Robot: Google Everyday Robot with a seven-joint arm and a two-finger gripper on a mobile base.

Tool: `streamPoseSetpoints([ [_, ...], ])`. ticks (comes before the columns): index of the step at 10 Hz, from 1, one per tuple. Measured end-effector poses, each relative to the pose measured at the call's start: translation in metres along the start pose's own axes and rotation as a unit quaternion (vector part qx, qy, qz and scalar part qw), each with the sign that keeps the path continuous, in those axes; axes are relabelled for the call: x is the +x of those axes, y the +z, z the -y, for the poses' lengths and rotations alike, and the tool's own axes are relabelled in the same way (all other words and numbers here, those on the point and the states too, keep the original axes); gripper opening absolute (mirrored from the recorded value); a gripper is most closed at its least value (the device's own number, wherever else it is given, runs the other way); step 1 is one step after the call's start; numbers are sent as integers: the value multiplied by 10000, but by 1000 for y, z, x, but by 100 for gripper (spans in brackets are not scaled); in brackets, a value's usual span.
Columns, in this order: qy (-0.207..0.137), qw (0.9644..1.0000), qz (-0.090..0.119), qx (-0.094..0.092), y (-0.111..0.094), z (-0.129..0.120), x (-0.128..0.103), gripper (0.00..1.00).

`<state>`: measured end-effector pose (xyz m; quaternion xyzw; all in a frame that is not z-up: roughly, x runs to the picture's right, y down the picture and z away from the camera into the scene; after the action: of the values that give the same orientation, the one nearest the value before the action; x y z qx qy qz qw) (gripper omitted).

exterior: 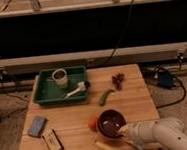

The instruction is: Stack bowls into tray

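The dark maroon-brown bowl point(110, 124) stands upright on the wooden table near its front edge, with an orange ball point(93, 123) touching its left side. The dark green tray point(40, 92) sits at the table's back left. It holds a pale cup point(60, 77) and a white utensil point(76, 90). My gripper point(124, 129) comes in from the lower right on a white arm point(158, 133). Its tip is at the bowl's right front rim. I cannot tell whether it touches the bowl.
A green pepper-like item point(107, 96) and a dark bunch of grapes point(118, 80) lie behind the bowl. A blue-grey sponge block point(36, 125) and a tan box with dark edges point(53, 141) lie front left. A yellow object point(109, 149) lies at the front edge.
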<state>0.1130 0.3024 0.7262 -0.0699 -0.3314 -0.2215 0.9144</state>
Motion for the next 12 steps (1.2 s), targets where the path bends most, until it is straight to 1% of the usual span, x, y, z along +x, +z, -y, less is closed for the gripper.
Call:
streamPoseSetpoints([
  [4, -178, 9998, -59, 61, -8, 24, 9, 8],
  [6, -439, 9989, -111, 97, -13, 54, 20, 8],
  [9, -774, 9968, -102, 172, -13, 101, 28, 8],
  [10, -855, 9961, -86, 203, -17, 118, 29, 8],
  [12, -1017, 9944, -73, 286, -36, 150, 27, 8],
])
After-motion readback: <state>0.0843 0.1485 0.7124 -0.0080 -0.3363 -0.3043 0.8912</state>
